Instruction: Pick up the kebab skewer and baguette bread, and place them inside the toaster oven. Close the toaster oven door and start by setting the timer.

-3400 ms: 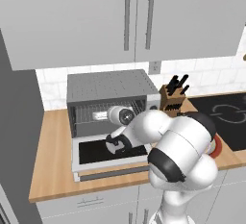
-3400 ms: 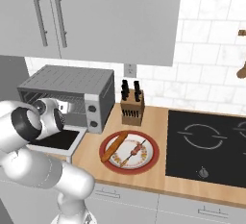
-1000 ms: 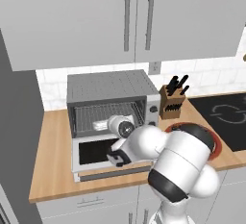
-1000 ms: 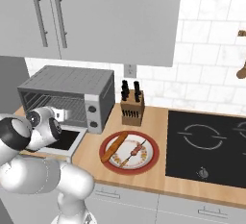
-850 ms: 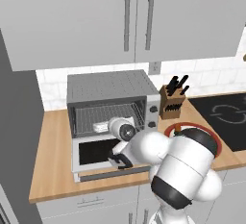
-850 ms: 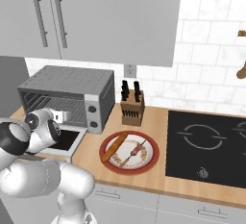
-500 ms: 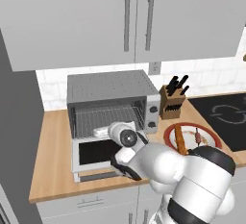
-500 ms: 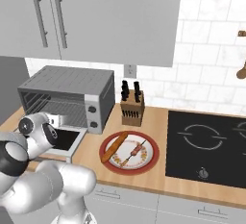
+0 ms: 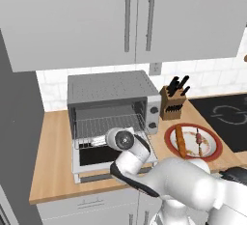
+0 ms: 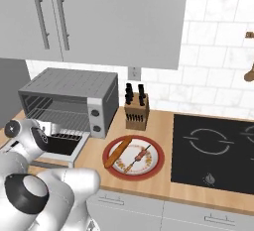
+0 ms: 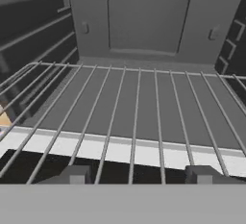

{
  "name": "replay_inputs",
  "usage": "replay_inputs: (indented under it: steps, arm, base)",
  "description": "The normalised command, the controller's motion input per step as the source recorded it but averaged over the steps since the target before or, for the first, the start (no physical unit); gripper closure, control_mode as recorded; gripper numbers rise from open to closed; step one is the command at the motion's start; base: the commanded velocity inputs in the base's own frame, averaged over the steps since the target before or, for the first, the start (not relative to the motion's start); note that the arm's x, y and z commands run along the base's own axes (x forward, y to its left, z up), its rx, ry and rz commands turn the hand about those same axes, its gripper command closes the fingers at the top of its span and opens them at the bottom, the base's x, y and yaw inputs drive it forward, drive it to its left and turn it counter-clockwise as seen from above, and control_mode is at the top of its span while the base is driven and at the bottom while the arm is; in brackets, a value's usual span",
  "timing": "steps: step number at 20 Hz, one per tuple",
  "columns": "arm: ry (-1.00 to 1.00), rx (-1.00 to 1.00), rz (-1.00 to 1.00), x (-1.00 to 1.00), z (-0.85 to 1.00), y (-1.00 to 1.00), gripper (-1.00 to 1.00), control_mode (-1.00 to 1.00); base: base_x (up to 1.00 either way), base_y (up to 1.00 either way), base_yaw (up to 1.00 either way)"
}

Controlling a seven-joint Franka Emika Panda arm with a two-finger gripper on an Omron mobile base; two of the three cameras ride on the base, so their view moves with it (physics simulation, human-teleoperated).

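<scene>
Facing toaster oven (image 9: 113, 104), door (image 9: 99, 155) down, hand (image 11: 137, 174) wide, empty (rack bare). Baguette bread (image 10: 117, 151), kebab skewer (image 10: 138, 156) unloaded, plate (image 10: 155, 168) at 3 o'clock.

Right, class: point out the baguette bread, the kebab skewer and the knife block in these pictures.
baguette bread (image 10: 117, 151), right base view, middle of the loaf.
kebab skewer (image 10: 139, 156), right base view, meat chunks at mid-stick.
knife block (image 10: 136, 115), right base view, wooden front face.
</scene>
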Motion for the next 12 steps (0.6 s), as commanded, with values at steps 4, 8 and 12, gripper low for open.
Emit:
replay_inputs:
  steps: [4, 8, 12]
  arm:
    - [0.14, 0.0, -0.04, -0.8, -0.86, 0.37, -1.0, -1.0]
    - [0.13, 0.0, -0.03, -0.65, -0.6, 0.24, -1.0, -1.0]
    - [0.02, 0.0, -0.01, -0.32, 0.53, -0.37, -1.0, -1.0]
  base:
    - [0.0, 0.0, 0.0]
    - [0.0, 0.0, 0.0]
    - [0.0, 0.0, 0.0]
